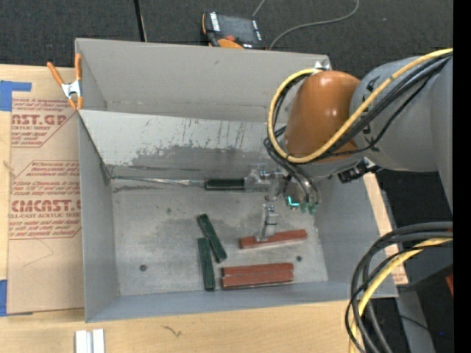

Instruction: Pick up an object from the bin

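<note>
Gripper: the gripper (267,231) is low in the bin (184,79), tip pointing down at the floor, hanging off the wrist with the orange cover (321,113) and its loops of yellow cable (275,116)
Jaws: honestly can't tell whether they're wide or narrow, since the angle hides the gap
Thing under the jaws: a thin reddish-brown bar (288,237) lying flat on the floor. The tip sits at the bar's left part, and the rest of the bar runs off to the right of the jaws with a slight tilt
Held or not: can't make out the bar between the jaws, so I'm not calling it a grip
Below the jaws: a thicker reddish-brown block (257,274), flat, near the front wall and apart from the thin bar
Left of the jaws: two dark green sticks – a slanted stick (211,237) up top, and an almost upright stick (206,265) below it, the two touching or overlapping around the middle
Above and left of the jaws: a long tool with a black handle (224,184), its thin metal shaft (154,182) running further left along the foot of the back wall – handle end nearest the gripper body
</note>
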